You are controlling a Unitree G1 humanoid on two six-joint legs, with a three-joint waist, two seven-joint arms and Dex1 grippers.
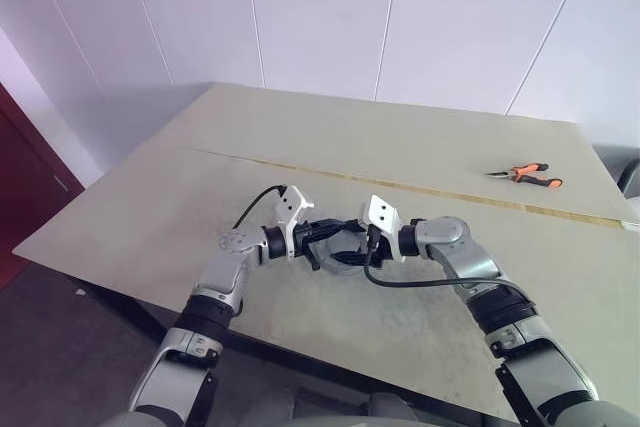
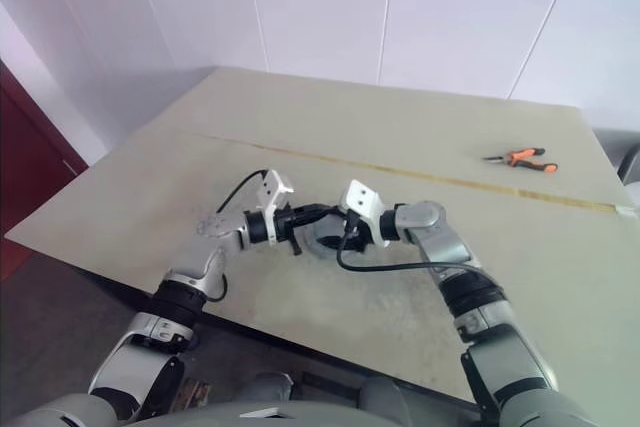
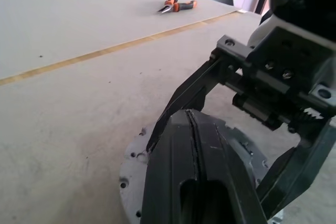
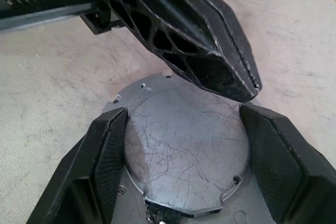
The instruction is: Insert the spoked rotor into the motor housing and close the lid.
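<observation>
Low in the middle of the left eye view, the two arms meet over the pale bench (image 1: 150, 207), with the motor housing (image 4: 184, 150) lying on the surface between them. In the right wrist view the housing shows a pale, scratched, silvery round face turned up, set on a wider flange with small screw holes. The right gripper (image 4: 181, 166) has its fingers (image 4: 107, 156) standing wide apart on either side of that round face, close to its rim; whether the pads actually press the metal is hard to tell from this angle. The left gripper (image 4: 247, 85) has its fingers pressed together with nothing between them, and its tip hangs just above the far edge of the housing, near the right gripper's fingers. The left wrist view shows the closed left fingers (image 3: 197, 166) over the housing's grey flange, with the right gripper's black frame just beyond them. A pair of orange-handled pliers (image 1: 530, 175) lies well apart from the arms, at the right of the left eye view beyond the thin yellowish seam (image 1: 450, 192) that crosses the bench.
</observation>
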